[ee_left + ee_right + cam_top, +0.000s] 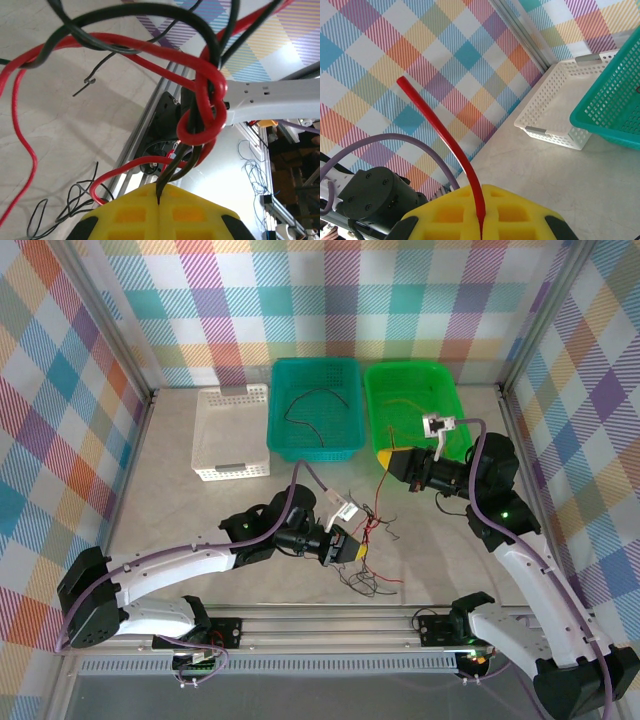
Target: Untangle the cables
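Separation is in hand: the left gripper (159, 196) is clamped shut on dark cables (172, 172) from the tangle (372, 545) at the table's (200, 510) front, and the right gripper (481, 222) pinches one red cable (451, 142). Next, I judge, the arms need to draw gently apart to free it.

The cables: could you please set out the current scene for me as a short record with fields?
tangle: red and black cables, held up off the table between the two arms
left hand: shut on a black cable from the tangle
right hand: shut on a red cable
teal basket: one dark cable inside
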{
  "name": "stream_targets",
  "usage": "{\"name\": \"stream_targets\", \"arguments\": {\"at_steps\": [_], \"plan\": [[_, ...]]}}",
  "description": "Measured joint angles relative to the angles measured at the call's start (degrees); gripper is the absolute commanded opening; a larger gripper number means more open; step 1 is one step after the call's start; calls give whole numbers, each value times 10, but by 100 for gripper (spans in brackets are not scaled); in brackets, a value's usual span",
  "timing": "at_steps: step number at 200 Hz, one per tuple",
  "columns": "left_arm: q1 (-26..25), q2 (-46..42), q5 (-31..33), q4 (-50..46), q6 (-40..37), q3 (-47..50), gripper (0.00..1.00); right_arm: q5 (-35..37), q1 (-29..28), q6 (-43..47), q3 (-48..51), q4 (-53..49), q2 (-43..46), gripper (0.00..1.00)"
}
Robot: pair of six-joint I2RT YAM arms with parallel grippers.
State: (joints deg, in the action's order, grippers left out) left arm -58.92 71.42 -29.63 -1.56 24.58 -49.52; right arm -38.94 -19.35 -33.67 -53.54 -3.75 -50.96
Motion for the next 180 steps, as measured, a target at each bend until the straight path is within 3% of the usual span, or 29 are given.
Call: {"name": "stream_targets", "arguments": {"at_steps": [11, 40, 66, 97, 125, 158, 180], "plan": [[0, -1, 6, -2, 0, 0, 0, 12, -1, 1, 0, -8, 0, 0], [-1, -16, 23, -11, 3, 1, 0, 49, -1, 15, 0, -57, -22, 45], [6, -34, 34, -10, 23, 10, 0, 47, -1, 30, 35, -79, -30, 61], [36, -43, 35, -11, 59, 33, 0, 44, -1, 41, 108, -90, 38, 66], [55, -47, 40, -14, 76, 36, 0, 41, -2, 45, 142, -102, 120, 63], [62, -64, 40, -13, 87, 36, 0, 38, -8, 26, 167, -95, 133, 61], [64, -68, 37, -10, 91, 36, 0, 54, -52, 4, 215, -84, 122, 58]]}}
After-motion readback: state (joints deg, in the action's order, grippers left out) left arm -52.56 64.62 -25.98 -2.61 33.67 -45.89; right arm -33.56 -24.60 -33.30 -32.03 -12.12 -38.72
